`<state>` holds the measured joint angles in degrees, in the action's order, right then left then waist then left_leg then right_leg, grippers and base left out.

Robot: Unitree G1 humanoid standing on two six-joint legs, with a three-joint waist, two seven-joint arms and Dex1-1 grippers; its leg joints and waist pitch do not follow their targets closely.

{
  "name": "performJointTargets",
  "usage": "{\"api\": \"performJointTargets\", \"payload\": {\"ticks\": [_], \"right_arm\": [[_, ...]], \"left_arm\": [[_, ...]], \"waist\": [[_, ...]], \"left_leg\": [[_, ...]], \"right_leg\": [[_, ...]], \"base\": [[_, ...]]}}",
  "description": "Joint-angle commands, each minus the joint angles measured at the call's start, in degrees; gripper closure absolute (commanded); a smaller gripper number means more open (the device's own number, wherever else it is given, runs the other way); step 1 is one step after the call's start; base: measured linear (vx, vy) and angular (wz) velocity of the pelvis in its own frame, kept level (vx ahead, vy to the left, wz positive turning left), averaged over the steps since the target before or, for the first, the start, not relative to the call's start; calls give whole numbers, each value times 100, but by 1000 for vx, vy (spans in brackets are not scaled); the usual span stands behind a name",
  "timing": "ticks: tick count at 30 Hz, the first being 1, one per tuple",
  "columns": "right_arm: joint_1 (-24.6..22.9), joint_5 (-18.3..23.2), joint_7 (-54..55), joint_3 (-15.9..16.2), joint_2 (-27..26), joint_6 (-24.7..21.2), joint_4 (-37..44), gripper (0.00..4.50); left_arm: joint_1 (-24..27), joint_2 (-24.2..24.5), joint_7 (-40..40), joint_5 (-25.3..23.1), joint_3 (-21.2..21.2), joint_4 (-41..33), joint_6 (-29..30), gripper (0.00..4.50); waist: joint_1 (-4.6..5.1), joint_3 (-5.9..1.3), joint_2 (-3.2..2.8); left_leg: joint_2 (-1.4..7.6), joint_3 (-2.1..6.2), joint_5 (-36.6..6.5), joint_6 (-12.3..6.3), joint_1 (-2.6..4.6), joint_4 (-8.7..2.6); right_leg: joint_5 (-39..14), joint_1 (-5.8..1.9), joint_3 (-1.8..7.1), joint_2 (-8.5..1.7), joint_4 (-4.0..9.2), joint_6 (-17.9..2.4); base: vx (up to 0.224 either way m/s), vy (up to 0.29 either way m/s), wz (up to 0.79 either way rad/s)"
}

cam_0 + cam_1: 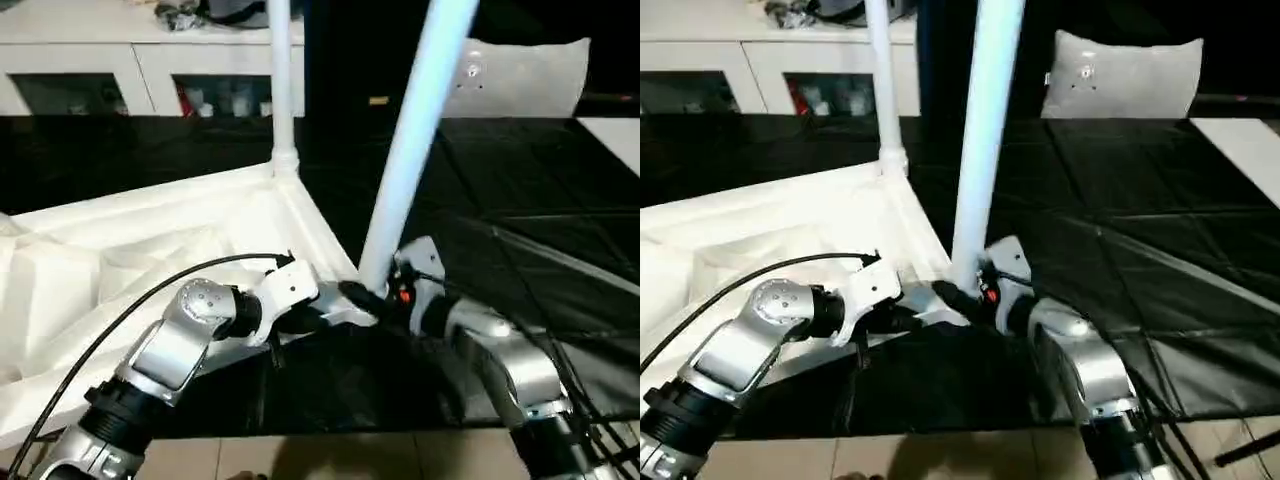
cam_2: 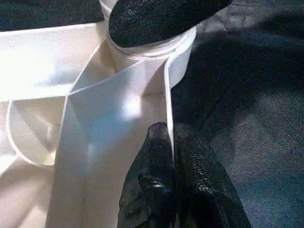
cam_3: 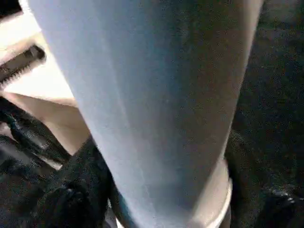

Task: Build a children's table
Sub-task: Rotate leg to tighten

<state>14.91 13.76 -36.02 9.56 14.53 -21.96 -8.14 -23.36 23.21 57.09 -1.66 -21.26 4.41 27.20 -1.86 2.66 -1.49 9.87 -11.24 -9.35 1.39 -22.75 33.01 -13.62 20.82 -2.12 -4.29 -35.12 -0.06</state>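
The white tabletop [image 1: 150, 240] lies upside down on a black mat, ribbed underside up. One white leg [image 1: 283, 90] stands upright in its far corner socket. A second leg [image 1: 415, 140] rises from the near corner socket [image 2: 152, 52], leaning to the right. My left gripper [image 1: 330, 318] is shut, pinching the tabletop's thin rim wall [image 2: 168, 109] just beside that socket. My right gripper [image 1: 375, 290] sits at the very base of the leaning leg [image 3: 152, 95], with the tube running up between its jaws. How tightly it holds does not show.
The black mat [image 1: 520, 200] covers the work table to the right and behind. A white cabinet with glass doors [image 1: 140, 60] stands at the back left. A grey-white cushion-like panel [image 1: 520, 75] leans at the back right. Pale tiles [image 1: 350, 455] border the mat's near edge.
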Motion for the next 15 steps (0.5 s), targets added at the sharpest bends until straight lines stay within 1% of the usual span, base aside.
{"api": "performJointTargets", "payload": {"ticks": [1,2,3,4,5,6,7,8,9,10,11,12,13,15], "right_arm": [[-229,-44,-93,-58,156,-13,-31,83],[-384,21,-212,-146,273,103,137,70],[-455,55,-265,-186,328,165,211,70],[-455,55,-265,-186,328,165,211,59],[-552,109,-382,-239,419,258,321,49],[-648,182,-486,-339,510,361,414,40],[-751,275,-639,-449,628,444,511,40],[-821,339,-742,-522,708,501,573,32],[-821,339,-742,-522,708,501,573,23],[-872,389,-846,-558,779,517,632,6],[-978,471,-1084,-610,957,551,778,6],[-985,482,-1111,-621,979,554,795,6],[-1003,513,-1188,-653,1041,562,842,6],[-995,561,-1280,-717,1124,600,885,6]], "left_arm": [[-192,72,170,108,56,61,-175,450],[-233,102,246,116,56,198,-263,450],[-254,118,274,120,54,257,-300,450],[-254,118,274,120,54,257,-300,450],[-284,142,285,92,43,332,-388,450],[-311,167,311,95,38,385,-430,450],[-332,192,340,92,26,423,-474,450],[-346,210,360,98,16,446,-499,450],[-346,210,360,98,16,446,-499,450],[-358,221,386,102,3,464,-517,450],[-395,261,473,78,-50,542,-621,450],[-401,267,493,75,-60,556,-640,450],[-419,285,549,65,-89,596,-695,450],[-461,330,654,24,-165,683,-847,450]], "waist": [[-27,-367,-31],[-36,-371,-24],[-65,-356,-49],[-71,-354,-43],[-69,-352,-79],[-69,-344,-61],[-73,-339,-72],[-79,-341,-61],[-79,-341,-61],[-70,-329,-64],[-69,-325,-65],[-71,-321,-57],[-68,-324,-72],[-66,-337,-64]], "left_leg": [[326,155,-839,-188,178,-320],[323,160,-793,-213,172,-316],[331,168,-835,-253,172,-328],[338,164,-870,-245,176,-334],[335,178,-950,-211,172,-340],[336,169,-1038,-207,176,-347],[346,175,-1188,-169,190,-354],[352,177,-1274,-151,188,-351],[352,177,-1274,-151,188,-351],[351,180,-1305,-139,179,-365],[348,177,-1363,-148,183,-359],[344,179,-1361,-167,175,-357],[344,181,-1340,-188,169,-353],[345,180,-1258,-217,175,-341]], "right_leg": [[480,-120,229,-381,362,-1282],[530,-129,223,-374,350,-1277],[422,-133,212,-371,355,-1261],[364,-132,210,-369,368,-1259],[272,-135,202,-368,359,-1275],[169,-127,204,-363,389,-1258],[-1,-128,206,-369,397,-1242],[-120,-139,212,-384,407,-1233],[-120,-139,212,-384,407,-1233],[-219,-131,208,-378,410,-1253],[-313,-131,210,-378,427,-1240],[-347,-141,213,-382,435,-1225],[-355,-137,215,-392,435,-1230],[-290,-134,209,-386,419,-1259]], "base": [[0,0,0],[0,0,0],[0,0,0],[0,0,0],[0,0,0],[0,0,0],[0,0,0],[0,0,0],[0,0,0],[0,0,0],[0,0,0],[0,0,0],[0,0,0],[0,0,0]]}}
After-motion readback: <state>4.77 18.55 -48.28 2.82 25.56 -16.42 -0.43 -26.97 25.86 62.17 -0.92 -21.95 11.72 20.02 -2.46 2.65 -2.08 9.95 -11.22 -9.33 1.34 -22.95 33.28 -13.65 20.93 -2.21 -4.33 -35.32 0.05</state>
